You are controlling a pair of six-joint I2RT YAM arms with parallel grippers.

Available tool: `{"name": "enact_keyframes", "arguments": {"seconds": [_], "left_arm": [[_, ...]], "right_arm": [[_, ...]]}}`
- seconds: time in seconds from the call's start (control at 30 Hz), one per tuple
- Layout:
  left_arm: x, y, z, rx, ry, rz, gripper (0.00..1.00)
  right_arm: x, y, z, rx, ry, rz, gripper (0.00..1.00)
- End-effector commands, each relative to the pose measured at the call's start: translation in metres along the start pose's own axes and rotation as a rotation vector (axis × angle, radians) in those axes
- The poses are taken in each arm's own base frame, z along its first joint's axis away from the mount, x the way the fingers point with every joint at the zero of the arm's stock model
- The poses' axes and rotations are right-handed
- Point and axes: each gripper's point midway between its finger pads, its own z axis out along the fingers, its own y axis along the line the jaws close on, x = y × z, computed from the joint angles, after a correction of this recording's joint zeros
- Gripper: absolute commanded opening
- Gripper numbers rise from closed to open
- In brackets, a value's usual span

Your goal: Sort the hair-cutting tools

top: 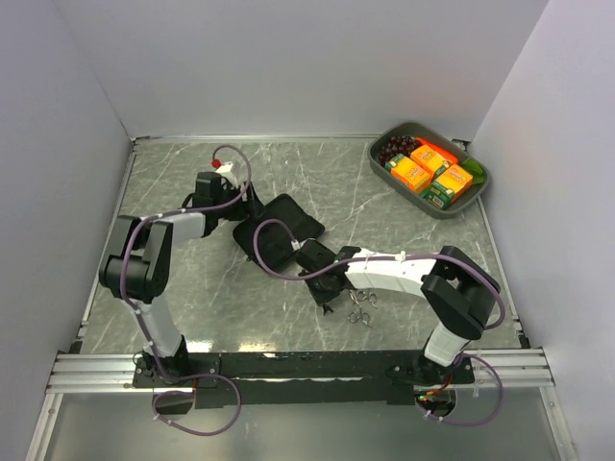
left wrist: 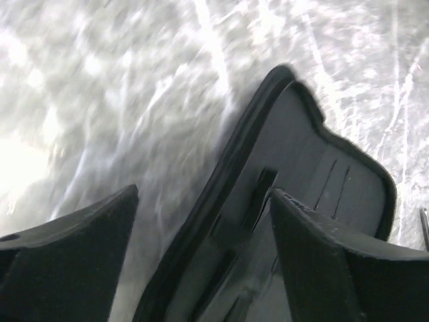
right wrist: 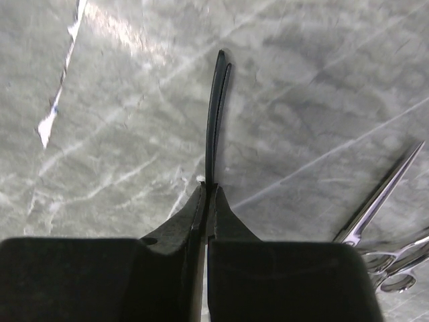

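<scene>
My right gripper (right wrist: 208,191) is shut on a thin black pointed hair clip (right wrist: 216,114), which sticks out ahead of the fingertips just above the marble table. Two silver scissors (right wrist: 382,194) lie to its right; from above they (top: 360,307) sit beside the right gripper (top: 325,293). The flat black zip case (left wrist: 315,174) lies open, its slotted inside showing. My left gripper (left wrist: 204,194) is open, one finger on either side of the case's rim. In the top view the case (top: 279,230) sits mid-table, with the left gripper (top: 240,206) at its left edge.
A grey tray (top: 475,201) with orange boxes and dark fruit stands at the back right corner. White walls close in the table on three sides. The two arms' purple cables loop over the case area.
</scene>
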Motion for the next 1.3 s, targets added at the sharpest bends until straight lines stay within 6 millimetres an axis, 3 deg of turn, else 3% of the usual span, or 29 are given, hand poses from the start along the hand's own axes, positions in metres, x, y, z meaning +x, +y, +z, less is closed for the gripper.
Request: {"name": "enact_keyframes", "arguments": {"seconds": [0.0, 0.2, 0.37, 0.43, 0.47, 0.53, 0.73, 0.77, 0.83, 0.87, 0.93, 0.97, 1.03, 1.07, 1.1, 1.13, 1.2, 1.27], "left_arm": [[-0.004, -0.020, 0.012, 0.138, 0.025, 0.059, 0.68], [0.000, -0.022, 0.020, 0.169, 0.064, 0.039, 0.45], [0.005, -0.026, 0.024, 0.208, 0.088, 0.028, 0.41], [0.007, -0.027, 0.025, 0.214, 0.100, 0.026, 0.25], [0.006, -0.027, 0.025, 0.212, 0.101, 0.023, 0.09], [0.008, -0.026, 0.024, 0.202, 0.104, 0.007, 0.01], [0.001, -0.010, 0.010, 0.057, 0.033, -0.106, 0.01], [-0.013, -0.009, 0.001, 0.017, -0.028, -0.117, 0.01], [-0.009, -0.001, -0.010, -0.046, -0.071, -0.221, 0.01], [-0.023, 0.002, -0.021, -0.095, -0.135, -0.253, 0.01], [-0.010, 0.008, -0.033, -0.168, -0.149, -0.390, 0.01], [-0.019, 0.010, -0.044, -0.224, -0.215, -0.422, 0.01], [0.001, 0.020, -0.059, -0.348, -0.231, -0.551, 0.01], [0.002, 0.009, -0.068, -0.365, -0.249, -0.570, 0.01], [-0.001, 0.015, -0.075, -0.445, -0.315, -0.628, 0.01], [0.018, 0.020, -0.084, -0.531, -0.278, -0.645, 0.01], [0.025, 0.008, -0.089, -0.576, -0.302, -0.722, 0.01], [0.048, -0.003, -0.089, -0.608, -0.238, -0.765, 0.04]], "right_arm": [[0.029, -0.004, -0.008, -0.008, 0.074, -0.009, 0.00], [0.032, -0.005, -0.011, -0.010, 0.080, -0.005, 0.00], [0.034, -0.006, -0.010, -0.004, 0.090, -0.012, 0.00], [0.035, -0.006, -0.010, -0.003, 0.092, -0.016, 0.00], [0.035, -0.007, -0.010, -0.001, 0.092, -0.018, 0.00], [0.035, -0.008, -0.010, 0.003, 0.094, -0.020, 0.00], [0.034, -0.008, -0.012, 0.005, 0.093, -0.028, 0.00], [0.032, -0.008, -0.014, 0.005, 0.089, -0.029, 0.00], [0.033, -0.010, -0.016, 0.015, 0.095, -0.029, 0.00], [0.032, -0.010, -0.018, 0.018, 0.095, -0.027, 0.00], [0.030, -0.012, -0.024, 0.028, 0.098, -0.027, 0.00], [0.029, -0.011, -0.027, 0.029, 0.092, -0.026, 0.00], [0.025, -0.012, -0.037, 0.030, 0.082, -0.022, 0.00], [0.023, -0.012, -0.041, 0.029, 0.076, -0.023, 0.00], [0.019, -0.012, -0.048, 0.023, 0.062, -0.020, 0.00], [0.015, -0.011, -0.055, 0.016, 0.057, -0.025, 0.00], [0.010, -0.007, -0.068, -0.004, 0.045, -0.031, 0.00], [0.002, -0.003, -0.083, -0.023, 0.028, -0.043, 0.00]]}}
